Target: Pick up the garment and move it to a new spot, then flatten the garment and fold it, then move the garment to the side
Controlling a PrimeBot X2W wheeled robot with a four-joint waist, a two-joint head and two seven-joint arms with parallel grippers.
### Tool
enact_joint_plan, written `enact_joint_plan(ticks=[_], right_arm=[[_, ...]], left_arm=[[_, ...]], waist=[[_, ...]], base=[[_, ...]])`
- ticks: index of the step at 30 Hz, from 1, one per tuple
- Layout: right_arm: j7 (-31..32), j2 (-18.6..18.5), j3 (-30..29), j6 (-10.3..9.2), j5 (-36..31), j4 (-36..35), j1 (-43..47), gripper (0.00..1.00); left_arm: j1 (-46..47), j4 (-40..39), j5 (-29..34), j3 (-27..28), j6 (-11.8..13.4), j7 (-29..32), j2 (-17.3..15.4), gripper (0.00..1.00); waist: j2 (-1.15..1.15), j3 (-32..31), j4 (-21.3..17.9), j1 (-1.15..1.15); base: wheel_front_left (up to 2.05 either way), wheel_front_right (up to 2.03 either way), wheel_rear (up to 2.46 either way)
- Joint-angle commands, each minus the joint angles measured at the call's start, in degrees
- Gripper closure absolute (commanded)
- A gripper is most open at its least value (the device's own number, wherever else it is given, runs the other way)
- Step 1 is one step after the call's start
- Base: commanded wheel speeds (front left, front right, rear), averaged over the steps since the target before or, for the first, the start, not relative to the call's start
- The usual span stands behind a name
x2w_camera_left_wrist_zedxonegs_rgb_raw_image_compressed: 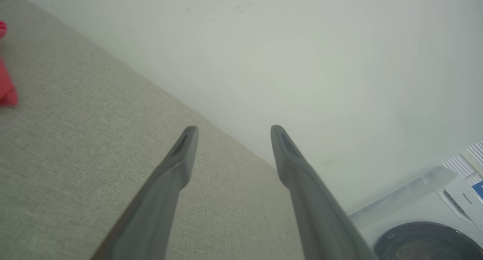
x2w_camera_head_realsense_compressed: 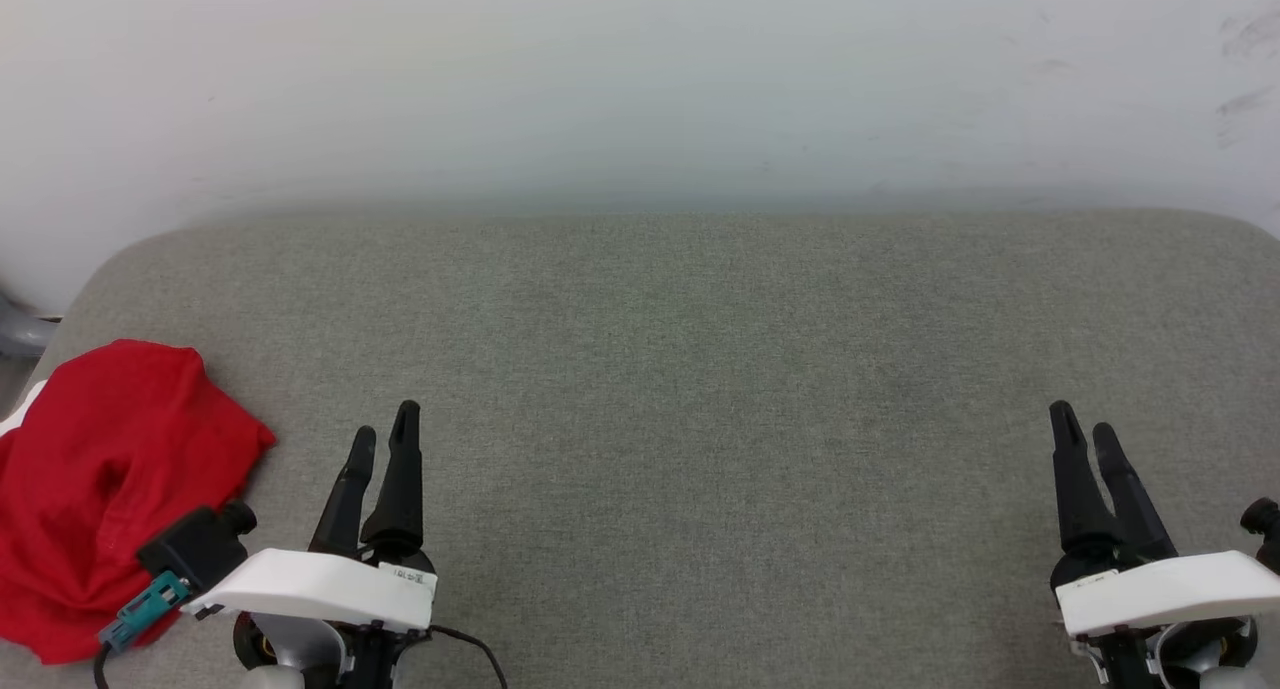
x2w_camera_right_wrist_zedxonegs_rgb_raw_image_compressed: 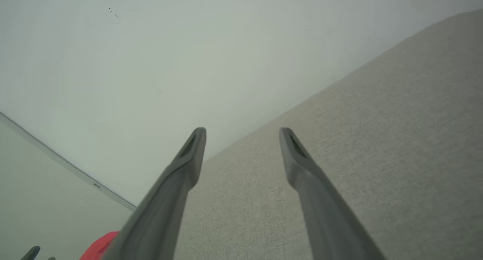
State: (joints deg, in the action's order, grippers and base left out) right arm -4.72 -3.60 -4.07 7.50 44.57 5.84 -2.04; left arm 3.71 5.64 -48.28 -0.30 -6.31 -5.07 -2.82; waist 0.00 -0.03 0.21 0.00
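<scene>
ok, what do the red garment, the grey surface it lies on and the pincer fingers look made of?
Red garment: soft matte cloth, likely knit; it slumps in loose folds. Grey surface: matte woven upholstery, weave visible, rounded padded-looking corners. Left pincer fingers: dark, smooth, faint sheen; moulded plastic or rubber, cannot tell which.

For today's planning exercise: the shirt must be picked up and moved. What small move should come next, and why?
Probably swing the left gripper leftward to the shirt: it lies bunched at the table's left edge, beside that arm, untouched, and the gripper is open and empty.
</scene>
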Motion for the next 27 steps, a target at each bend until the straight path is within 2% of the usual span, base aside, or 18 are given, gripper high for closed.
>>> enact_joint_plan(ticks=[1,12,27], right_arm=[[-0.5,0.0,-0.3,-0.01,-2.8,-1.1,-0.1,0.0],[-0.1,0.5,-1.0,-0.01,-14.3,-2.7,0.2,0.0],[1.1,0.6,-1.4,-0.01,-24.8,-5.1,1.2,0.0]], left_arm=[[0.2,-1.0,2.4,-0.4,0.2,-0.6,-0.1,0.0],[-0.3,-1.5,12.7,-0.6,0.8,-2.5,-0.1,0.0],[-1.0,-2.0,23.3,-0.1,1.3,-4.6,-0.4,0.0]], waist=[[0.0,0.0,0.0,0.0],[0.0,0.0,0.0,0.0],[0.0,-0.1,0.1,0.0]], base=[[0.0,0.0,0.0],[0.0,0.0,0.0],[0.0,0.0,0.0]])
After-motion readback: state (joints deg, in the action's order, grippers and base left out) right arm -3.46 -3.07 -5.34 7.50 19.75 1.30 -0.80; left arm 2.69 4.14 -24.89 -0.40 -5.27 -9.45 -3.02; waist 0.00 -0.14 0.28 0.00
